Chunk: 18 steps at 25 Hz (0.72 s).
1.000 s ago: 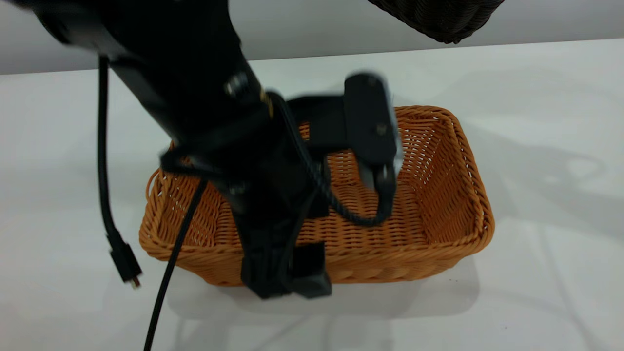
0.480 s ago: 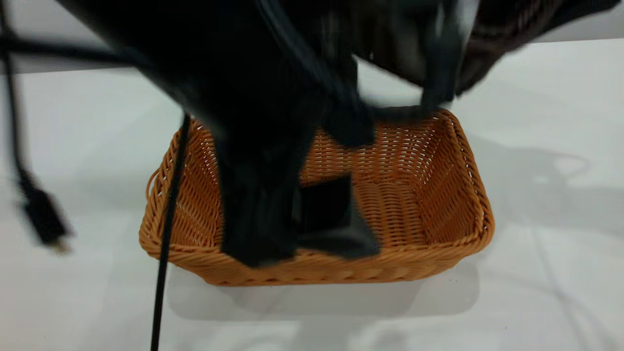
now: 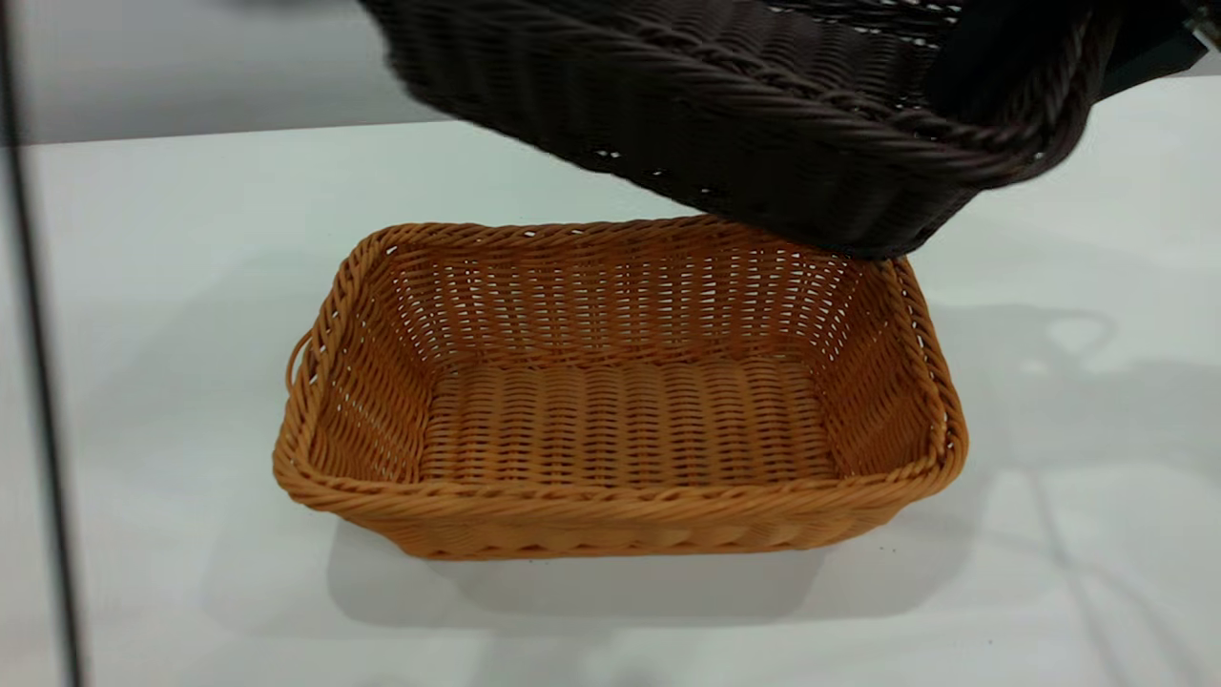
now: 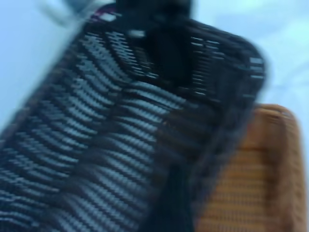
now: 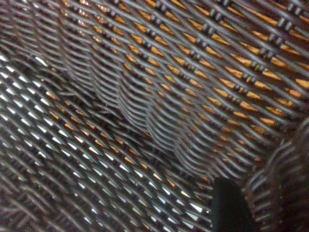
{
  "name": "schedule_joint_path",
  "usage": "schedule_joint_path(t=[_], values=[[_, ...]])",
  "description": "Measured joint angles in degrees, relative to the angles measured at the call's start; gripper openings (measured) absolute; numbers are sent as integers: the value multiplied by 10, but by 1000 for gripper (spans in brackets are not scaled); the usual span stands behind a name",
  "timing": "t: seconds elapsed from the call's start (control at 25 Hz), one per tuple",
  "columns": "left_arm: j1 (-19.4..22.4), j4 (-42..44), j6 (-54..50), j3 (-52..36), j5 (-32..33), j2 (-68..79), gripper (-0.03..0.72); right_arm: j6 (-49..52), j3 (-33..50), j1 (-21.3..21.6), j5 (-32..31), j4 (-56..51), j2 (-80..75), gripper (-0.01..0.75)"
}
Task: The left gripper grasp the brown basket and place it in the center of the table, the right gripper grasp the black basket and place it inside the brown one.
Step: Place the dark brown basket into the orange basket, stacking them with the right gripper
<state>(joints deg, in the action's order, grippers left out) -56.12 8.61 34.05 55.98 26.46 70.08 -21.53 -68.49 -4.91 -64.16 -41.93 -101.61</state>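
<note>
The brown basket [image 3: 620, 420] stands upright and empty on the white table [image 3: 1078, 534], near its middle. The black basket [image 3: 725, 105] hangs tilted in the air over the brown one's far right corner, not touching it. My right gripper [image 3: 1049, 57] is shut on the black basket's right rim, with one finger [image 5: 231, 208] inside against the weave [image 5: 120, 121]. Orange shows through the weave from below. The left wrist view looks at the black basket [image 4: 120, 145] with the brown basket [image 4: 246, 179] behind it. One finger of my left gripper shows at the bottom of that view.
A thin black cable [image 3: 33, 382] hangs down along the left edge of the exterior view. The grey wall [image 3: 191, 67] runs behind the table's far edge.
The left arm has pulled away from over the brown basket and left the exterior view. The black basket has swung in from the top right over the brown basket's far side.
</note>
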Motion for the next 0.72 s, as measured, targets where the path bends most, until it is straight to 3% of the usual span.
schedule_joint_path(t=[0.4, 0.72], values=[[0, 212, -208, 63, -5, 4, 627, -15, -51, -86, -51, 84, -2, 297], [0, 251, -241, 63, -5, 4, 627, -16, -66, -101, -58, 87, -65, 297]])
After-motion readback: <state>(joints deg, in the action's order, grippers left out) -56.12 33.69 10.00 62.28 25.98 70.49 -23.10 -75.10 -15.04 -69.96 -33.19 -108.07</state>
